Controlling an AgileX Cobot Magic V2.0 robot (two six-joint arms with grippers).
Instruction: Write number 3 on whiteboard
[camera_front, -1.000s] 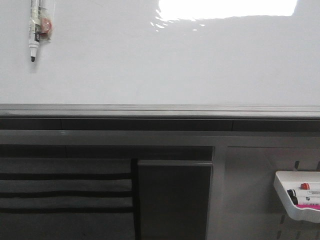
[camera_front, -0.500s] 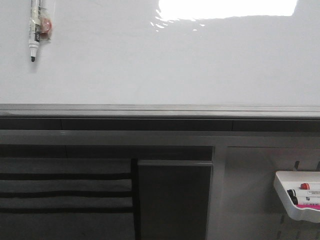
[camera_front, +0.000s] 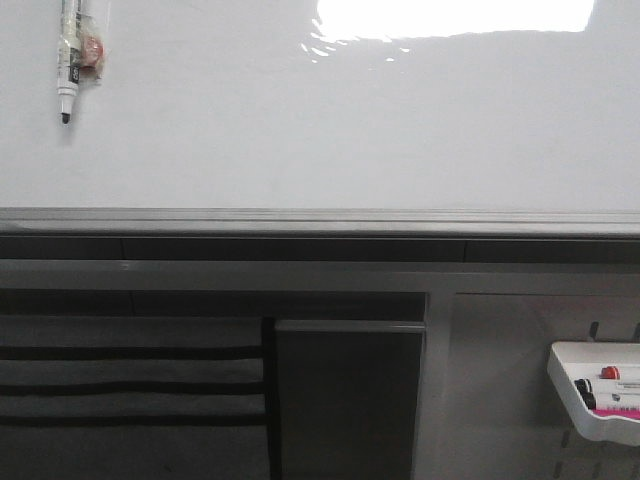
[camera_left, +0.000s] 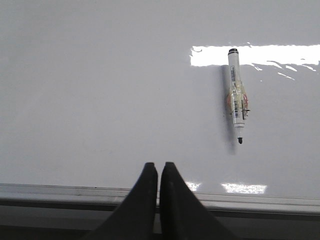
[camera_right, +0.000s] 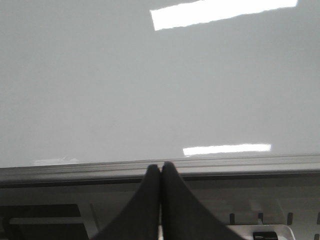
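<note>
The glossy whiteboard (camera_front: 330, 130) fills the upper half of the front view, blank, with a bright glare patch near its top. No number 3 shows on it. A white marker (camera_front: 70, 55) with a black tip pointing down is stuck on the board at the upper left; the left wrist view shows the same marker (camera_left: 236, 95). My left gripper (camera_left: 158, 165) is shut on nothing, near the board's grey rail (camera_left: 60, 192). Likewise my right gripper (camera_right: 160, 165) is shut and empty by the rail (camera_right: 240, 165). Neither gripper appears in the front view.
Below the board run a grey metal edge rail (camera_front: 320, 220) and dark panels (camera_front: 345, 400). At the lower right hangs a small white tray (camera_front: 575, 395) holding markers with red, black and pink parts.
</note>
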